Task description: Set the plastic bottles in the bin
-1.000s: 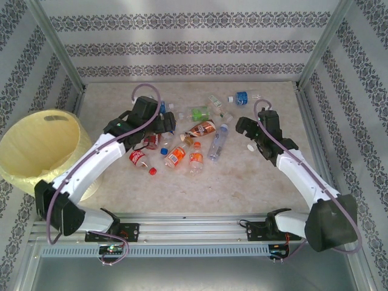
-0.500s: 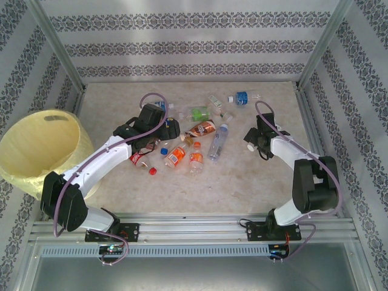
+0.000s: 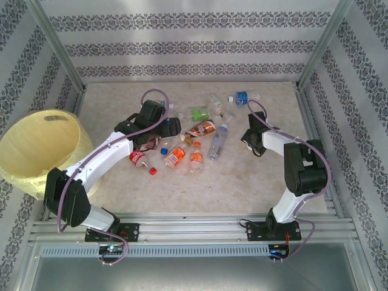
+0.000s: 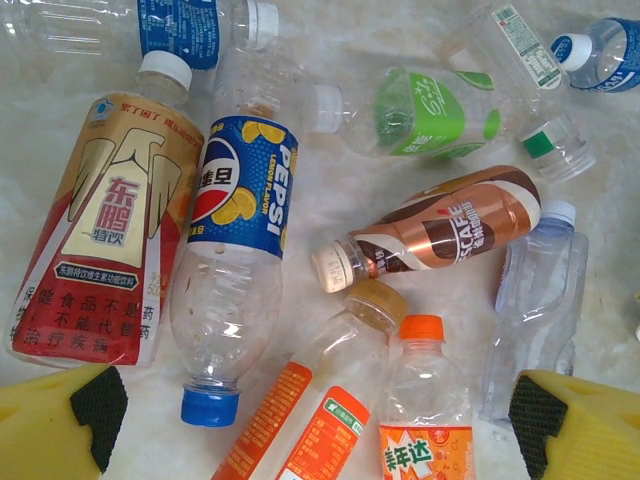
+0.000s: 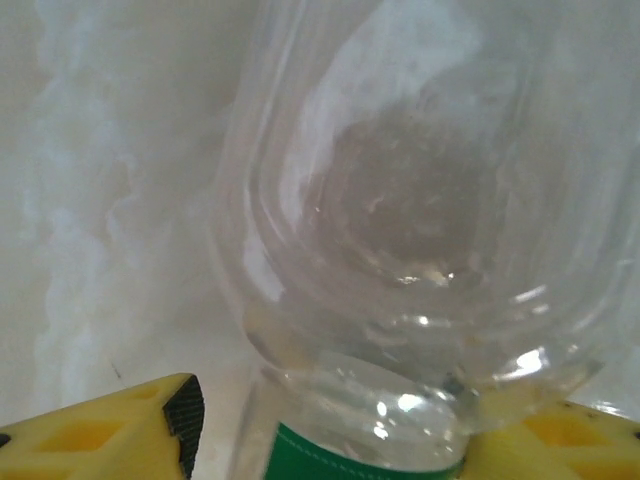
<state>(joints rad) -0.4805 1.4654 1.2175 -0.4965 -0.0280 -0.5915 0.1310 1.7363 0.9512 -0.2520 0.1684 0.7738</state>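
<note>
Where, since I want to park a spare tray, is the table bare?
Bare: the near strip of table between the bottle pile and the arm bases, and the far-left corner by the back wall. Crowded: mid-table, where the bottles lie close together under the left gripper; the right arm crosses the right side.

Plastic bottles point(image 3: 176, 156): I count about a dozen, lying flat in a loose cluster mid-table. Among them are a red-label bottle point(image 4: 100, 240), a Pepsi bottle point(image 4: 240, 200) beside it, a green-label bottle point(image 4: 425, 115), a brown coffee bottle point(image 4: 455, 225) and an orange soda bottle point(image 4: 425, 450). A clear bottle point(image 5: 400, 250) with a green band lies apart, at my right.
Bin point(image 3: 36, 157): round, pale yellow, translucent, far left, well apart from the cluster.
</note>
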